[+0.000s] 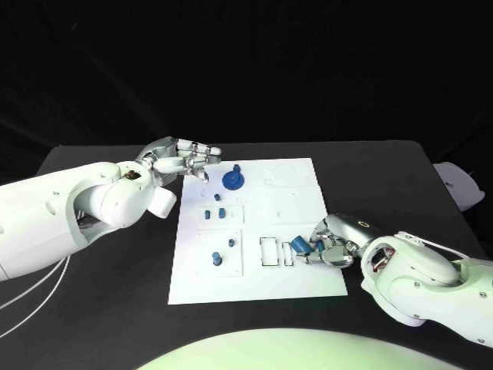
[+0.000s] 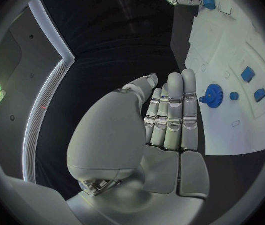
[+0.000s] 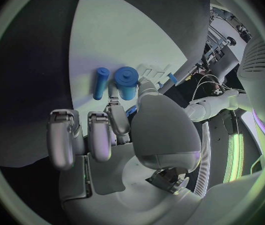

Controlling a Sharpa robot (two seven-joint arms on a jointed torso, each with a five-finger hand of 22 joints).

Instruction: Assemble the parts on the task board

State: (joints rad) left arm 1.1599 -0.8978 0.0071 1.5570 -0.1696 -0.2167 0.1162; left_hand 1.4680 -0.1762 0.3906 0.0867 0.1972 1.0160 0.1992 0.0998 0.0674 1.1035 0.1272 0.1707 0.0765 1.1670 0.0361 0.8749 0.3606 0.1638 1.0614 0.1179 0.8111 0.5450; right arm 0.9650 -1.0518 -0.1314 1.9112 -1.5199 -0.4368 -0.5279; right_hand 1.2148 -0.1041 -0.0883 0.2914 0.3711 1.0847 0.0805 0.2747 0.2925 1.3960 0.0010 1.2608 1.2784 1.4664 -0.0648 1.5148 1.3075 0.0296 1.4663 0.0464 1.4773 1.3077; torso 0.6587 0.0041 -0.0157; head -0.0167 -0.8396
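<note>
**Around the board: a dark counter and little else**

A black counter (image 1: 102,304) carries everything. Its surface is matte and dark, and its far edge runs straight across the head view against a black backdrop. White cables (image 1: 13,308) trail over the counter's near left part, curving toward the picture's lower left corner. Just past the counter's right edge sits a pale, rounded object (image 1: 460,183), partly cut off by that edge; what it is cannot be told.
</note>
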